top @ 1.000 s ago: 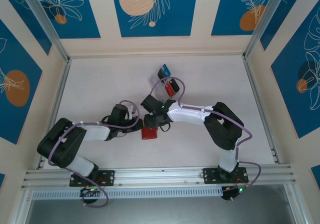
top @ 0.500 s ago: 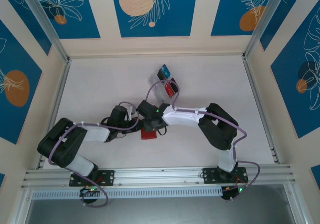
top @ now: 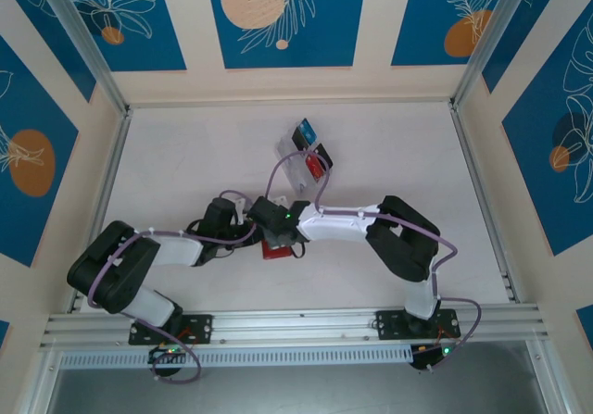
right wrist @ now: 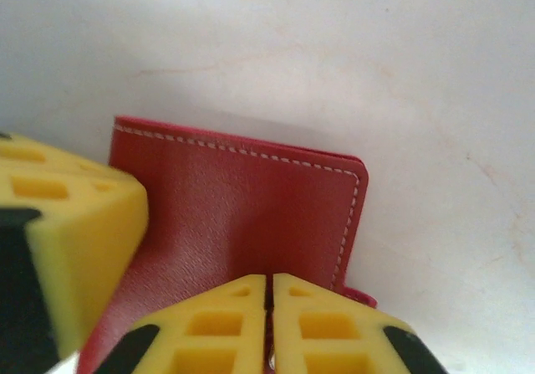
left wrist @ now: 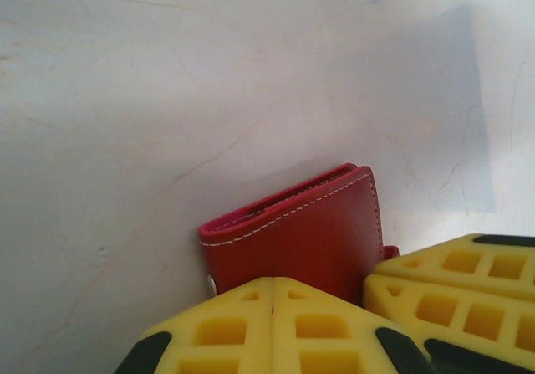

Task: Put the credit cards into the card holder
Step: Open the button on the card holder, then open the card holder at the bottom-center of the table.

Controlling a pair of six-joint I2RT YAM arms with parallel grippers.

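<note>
Card holder (top: 275, 248): red, folded, flat on the worktop (top: 185, 155), under both hands.
Handling, my guess: light, soft-skinned and stiffer at the fold. It will likely skid if nudged. I'd pin one cover and lift the stitched free edge.
Credit cards (top: 310, 145): blue, black and red, standing in the clear rack (top: 295, 162), well apart from the holder. Thin and slick, so pinch by the edges.
Left hand (left wrist: 273, 289): fingers pressed together, nothing between them, at the holder's edge.
Right hand (right wrist: 269, 282): likewise closed and empty, over the cover.
Views: overhead gives me the rack-to-holder layout. The wrist cameras give the white stitching and finger seams.
</note>
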